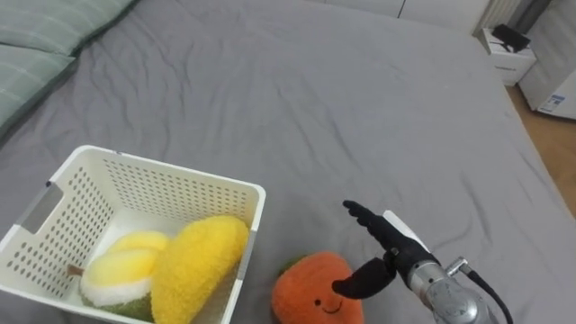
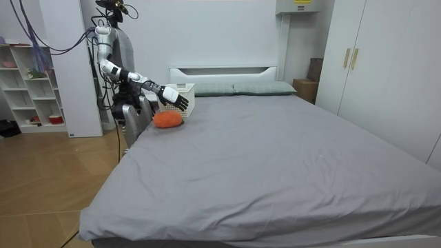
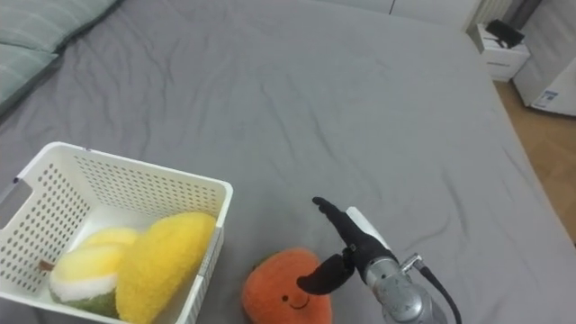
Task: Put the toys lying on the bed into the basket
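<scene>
Left eye view is showing the orange plush toy (image 1: 310,290) lying on the grey bed (image 1: 315,108) at six o'clock of the picture. It is just beside the white basket (image 1: 135,171), which is sitting at the toy's nine o'clock. The toy is looking round and fuzzy, with a small stitched smile facing up.

The right hand (image 1: 385,245) is hovering at the toy's three o'clock, holding nothing. Its fingers are straight and close together, and its thumb is pointing toward the toy's flank. Whether the thumb is touching the plush I cannot tell.

Judging by its look, the toy is going to be light, soft and squashy, neither slippery nor fragile. Closing round its bulging middle from above is seeming the safest hold.

A yellow plush (image 1: 198,265) and a pale plush (image 1: 121,268) are already lying in the basket.
</scene>
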{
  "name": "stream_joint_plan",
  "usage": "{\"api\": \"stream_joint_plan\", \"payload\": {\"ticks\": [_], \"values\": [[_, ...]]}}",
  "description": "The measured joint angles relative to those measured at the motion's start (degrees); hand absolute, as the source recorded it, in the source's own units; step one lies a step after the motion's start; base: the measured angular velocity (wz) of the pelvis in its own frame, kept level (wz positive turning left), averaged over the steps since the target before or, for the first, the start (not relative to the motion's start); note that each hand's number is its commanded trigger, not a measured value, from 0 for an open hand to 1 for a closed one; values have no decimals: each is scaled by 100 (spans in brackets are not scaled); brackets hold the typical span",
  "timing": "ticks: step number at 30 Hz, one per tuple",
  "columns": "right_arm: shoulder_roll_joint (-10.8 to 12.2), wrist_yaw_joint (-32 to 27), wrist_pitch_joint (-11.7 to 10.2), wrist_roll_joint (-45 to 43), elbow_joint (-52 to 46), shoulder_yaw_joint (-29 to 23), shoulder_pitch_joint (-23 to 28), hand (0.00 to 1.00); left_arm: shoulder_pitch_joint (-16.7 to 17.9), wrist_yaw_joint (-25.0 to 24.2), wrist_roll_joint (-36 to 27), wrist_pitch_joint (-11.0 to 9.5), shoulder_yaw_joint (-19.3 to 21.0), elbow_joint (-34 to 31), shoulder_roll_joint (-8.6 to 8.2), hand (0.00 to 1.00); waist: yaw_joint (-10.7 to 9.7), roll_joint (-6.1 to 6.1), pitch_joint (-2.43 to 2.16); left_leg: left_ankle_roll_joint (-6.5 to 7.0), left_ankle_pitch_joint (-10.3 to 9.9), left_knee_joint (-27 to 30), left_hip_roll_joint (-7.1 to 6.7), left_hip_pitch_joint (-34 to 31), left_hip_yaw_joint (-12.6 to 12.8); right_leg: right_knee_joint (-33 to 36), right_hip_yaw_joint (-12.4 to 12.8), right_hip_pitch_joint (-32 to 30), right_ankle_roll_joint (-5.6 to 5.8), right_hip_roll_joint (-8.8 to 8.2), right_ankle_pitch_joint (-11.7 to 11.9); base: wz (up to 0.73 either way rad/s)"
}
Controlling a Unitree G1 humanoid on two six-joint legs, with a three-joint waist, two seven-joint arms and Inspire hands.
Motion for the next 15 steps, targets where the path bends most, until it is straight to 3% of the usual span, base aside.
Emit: {"api": "stream_joint_plan", "payload": {"ticks": [15], "values": [[7, 241, 139, -691, 216, 229, 47, 0, -37, -48, -9, 1, -130, -199, -28, 0, 30, -33, 2, 0, 0, 15, -4, -81, -57, 1, -59, -20, 1, -7, 0, 1]]}}
